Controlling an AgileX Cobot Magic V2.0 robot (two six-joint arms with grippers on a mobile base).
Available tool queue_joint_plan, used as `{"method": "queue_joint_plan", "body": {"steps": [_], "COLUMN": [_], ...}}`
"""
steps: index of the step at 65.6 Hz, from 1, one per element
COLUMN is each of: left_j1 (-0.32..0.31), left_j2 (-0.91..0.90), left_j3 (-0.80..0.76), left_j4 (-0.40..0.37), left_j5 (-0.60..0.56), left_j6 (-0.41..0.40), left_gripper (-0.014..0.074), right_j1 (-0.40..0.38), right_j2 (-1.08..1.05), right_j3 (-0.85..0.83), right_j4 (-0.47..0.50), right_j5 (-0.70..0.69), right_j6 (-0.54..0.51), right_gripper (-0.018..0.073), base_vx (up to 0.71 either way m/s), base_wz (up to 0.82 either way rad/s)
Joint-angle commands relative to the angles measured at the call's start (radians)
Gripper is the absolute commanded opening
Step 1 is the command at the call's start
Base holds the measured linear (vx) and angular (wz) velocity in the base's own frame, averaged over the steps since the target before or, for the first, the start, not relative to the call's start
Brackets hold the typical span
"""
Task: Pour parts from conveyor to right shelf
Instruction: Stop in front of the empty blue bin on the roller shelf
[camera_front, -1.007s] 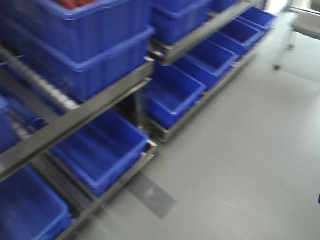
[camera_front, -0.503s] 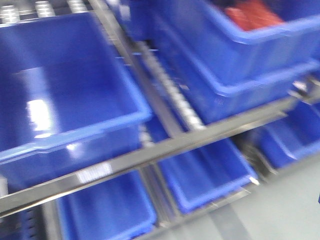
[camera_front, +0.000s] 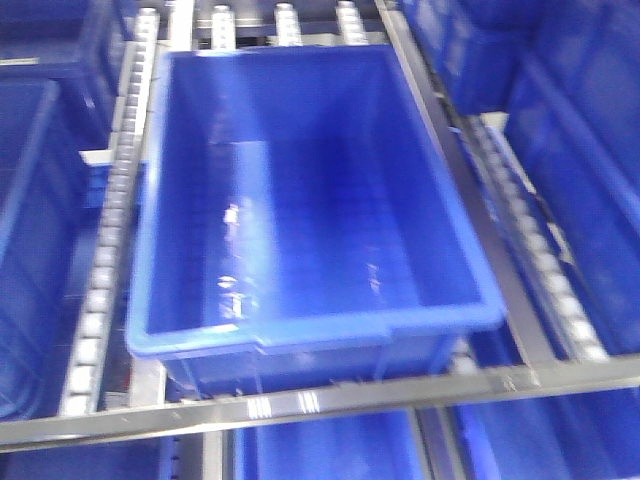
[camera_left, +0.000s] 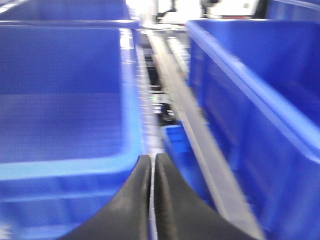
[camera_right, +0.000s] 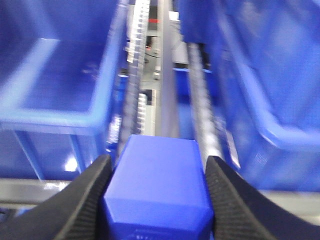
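Right gripper has the blue block pinched between its ribbed black fingers, spread just enough to take it. The block is glossy hard plastic with flat faces. Left gripper is pressed closed on nothing, so I'd say the drop is the right arm's job. The block hangs over the shelf's steel rail and roller lane, not over a bin. The nearest open bin lies ahead-left, its long axis running away from the wrist. Front view shows a deep smooth-walled bin, seemingly empty; can't tell if it's the same one.
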Motion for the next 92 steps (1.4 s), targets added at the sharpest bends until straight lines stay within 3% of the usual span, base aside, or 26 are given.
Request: {"method": "queue_joint_plan", "body": {"steps": [1,92], "left_j1": [-0.006,-0.006], "left_j2": [-0.002,-0.002], "left_j3": [-0.020,-0.020], "left_j4": [-0.008,-0.008], "left_j5": [-0.076,-0.076], "left_j6": [-0.008,-0.008], "left_gripper": [-0.0006,-0.0006], "right_j1": [-0.004,-0.004], "right_j2": [0.011,0.011], "right_j3": [-0.025,-0.025], "right_j4": [0.005,0.005], "right_j5": [-0.076,-0.076], "right_j6": [-0.008,-0.008], "right_gripper": [-0.0005,-0.0005], "base_vx": [0.17,0.09], "base_wz": [0.35,0.06]}}
